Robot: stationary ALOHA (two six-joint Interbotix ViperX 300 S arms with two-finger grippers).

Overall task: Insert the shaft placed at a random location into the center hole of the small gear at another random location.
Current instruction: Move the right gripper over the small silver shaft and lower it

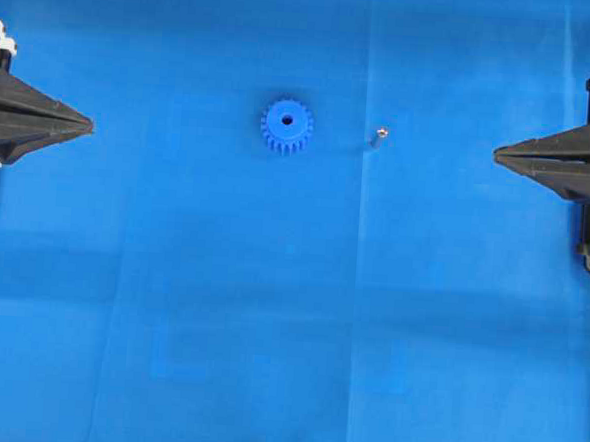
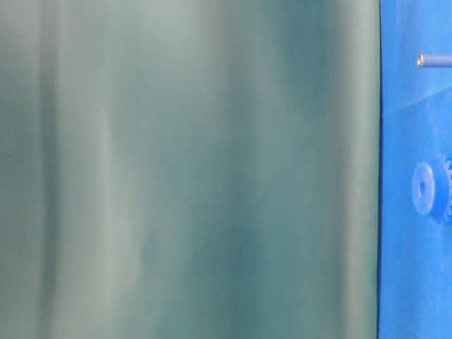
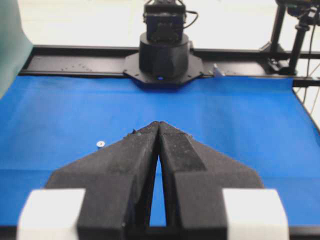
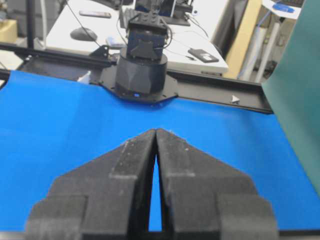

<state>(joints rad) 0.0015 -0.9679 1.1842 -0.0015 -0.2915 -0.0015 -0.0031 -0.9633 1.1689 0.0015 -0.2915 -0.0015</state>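
1. The left gripper (image 1: 88,125) waits at the left edge, jaws together, empty.
2. The small gear (image 1: 287,126) lies flat mid-cloth, its center hole (image 1: 287,119) facing up.
3. The shaft (image 1: 379,135) stands just right of it, ungrasped.
4. The right gripper (image 1: 496,153), jaws together and empty, is nearer; nothing has begun, and it must first spread, then reach for the pin.

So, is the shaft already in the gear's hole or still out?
Out. The shaft stands apart on the blue cloth, right of the small gear, whose center hole shows dark and empty.

Both grippers, the left gripper (image 1: 88,126) and the right gripper (image 1: 497,154), have matte black wedge-shaped fingers tapering to a point, the left backed by what look like white blocks.
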